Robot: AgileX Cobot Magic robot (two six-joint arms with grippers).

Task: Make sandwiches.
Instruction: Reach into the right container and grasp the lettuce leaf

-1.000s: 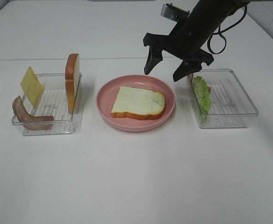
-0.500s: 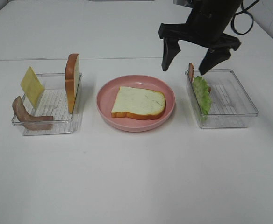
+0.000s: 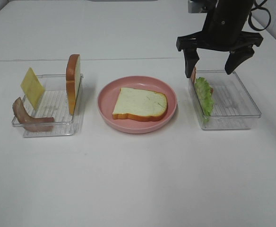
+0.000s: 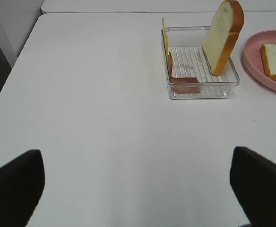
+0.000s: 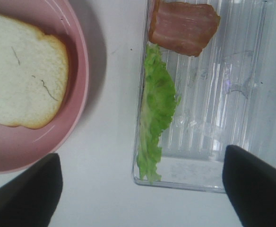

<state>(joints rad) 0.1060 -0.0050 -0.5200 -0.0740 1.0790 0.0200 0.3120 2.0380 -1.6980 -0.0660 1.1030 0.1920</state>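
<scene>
Hovering over the far end of the right tray (image 3: pixel 251 108), the right tool (image 3: pixel 211 72) is spread wide and empty, like the left tool (image 4: pixel 137 189), which is well apart from the left tray (image 4: pixel 202 96). Layering looks barely begun: one bread slice (image 3: pixel 140 103) lies flat on the plate (image 3: pixel 107 101). The next move calls for lowering astride the lettuce (image 3: pixel 204 96), which leans on the right tray's left wall, and closing.

My right hand (image 3: pixel 212 68) has swung rightward, away from the far edge of the plate (image 3: pixel 137 78). It now hangs over the far end of the right tray (image 3: pixel 254 105). It has turned to face that tray squarely. Its fingers (image 3: pixel 189 59) stand wider apart, one just by the bacon (image 3: pixel 193 74), the other over the tray's far right side.
</scene>
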